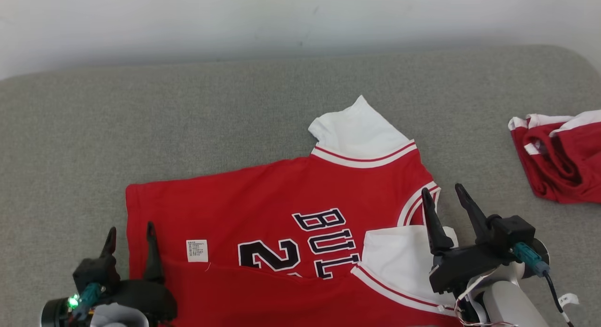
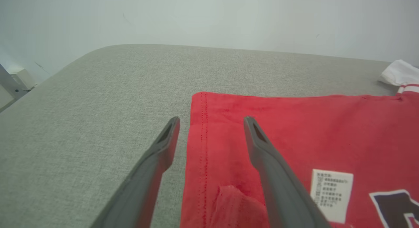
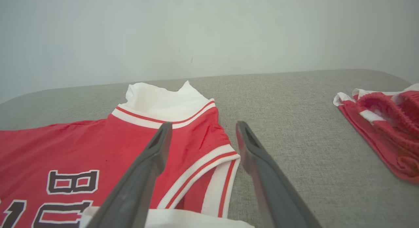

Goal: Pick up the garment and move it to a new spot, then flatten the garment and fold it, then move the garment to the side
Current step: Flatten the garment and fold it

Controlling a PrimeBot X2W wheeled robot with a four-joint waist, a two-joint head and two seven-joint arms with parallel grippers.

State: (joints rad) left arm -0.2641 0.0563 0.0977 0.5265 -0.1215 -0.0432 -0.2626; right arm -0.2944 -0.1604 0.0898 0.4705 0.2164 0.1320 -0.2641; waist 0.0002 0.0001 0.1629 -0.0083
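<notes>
Left claw (image 1: 131, 226): open, nothing between the fingers. One finger is over the grey fabric surface (image 1: 70, 144), the other over the side hem (image 2: 204, 129) of the jersey (image 1: 263, 195).
Right claw (image 1: 442, 188): open and empty. It straddles the striped neckline trim (image 3: 196, 175) at the jersey's opposite end. It is not in contact with the cloth.
Jersey: red, spread flat on the grey fabric surface between the two claws, collar end toward the right claw.
Near layer (image 1: 263, 294): folded up over the body, its lower part cut off by the bottom of the head view.
Lettering (image 1: 324, 237): dark with white outline, partly covered by the near layer. "BUL" and a "2" are readable.
Care label (image 1: 197, 250): white, print too small to read.
White sleeves: one (image 1: 357, 129) on the far side, one (image 1: 394, 252) partly behind the right claw.
Second red garment (image 1: 563, 158): crumpled, well apart to the right, cut off by the head view's edge.
</notes>
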